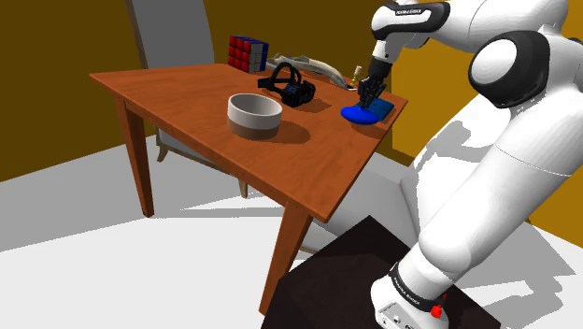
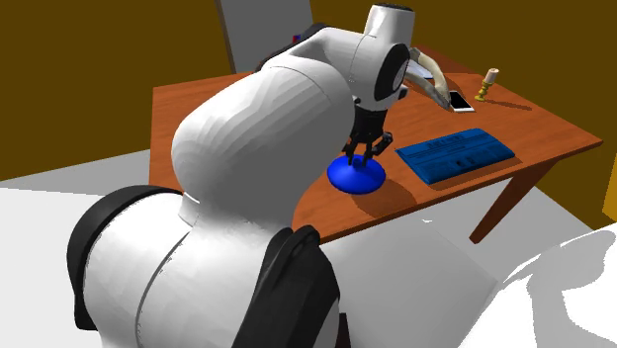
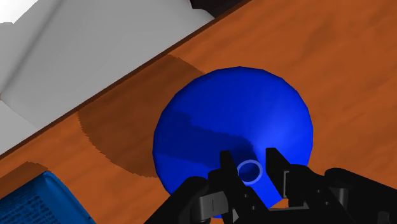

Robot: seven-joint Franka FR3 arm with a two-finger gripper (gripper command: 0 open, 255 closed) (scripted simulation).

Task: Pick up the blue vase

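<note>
Arm (image 2: 257, 178) first: its white bulk blocks most of the 2nd exterior view, covering the table's (image 1: 280, 168) near-left part, and the shoulder view cuts it off at the right edge. The brown wooden table stays in frame on the 2nd exterior's right. Grey chair (image 1: 173, 33) behind it, top cropped, legs half hidden by the tabletop. Dark stand (image 1: 346, 280) is cut by the bottom edge.

On the table, a grey-and-brown bowl (image 1: 254, 116) sits mid-table, well apart from the action. Blue book (image 2: 455, 153) lies flat near the robot-side edge; only a corner shows in the wrist cam. Blue vase (image 3: 235, 121) stands upright on the table just beside the book, not touching it, close to that same edge. In the shoulder view the hand hides its neck.

Gripper (image 3: 249, 165) is right over the vase, fingers (image 3: 226, 162) apart w/ the neck's pale lip between them. A sliver of blue shows each side, so it's released, not clenched.

Nothing stands btwn hand and vase. Farther back are a black headset (image 1: 288, 86) and a Rubik's cube (image 1: 248, 53). There's also a pale curved thing (image 1: 313, 64) I can't identify, partly behind the arm in the 2nd exterior. Phone (image 2: 461, 101) and a tiny yellowish stand-up piece (image 2: 486, 83), too small to name.
</note>
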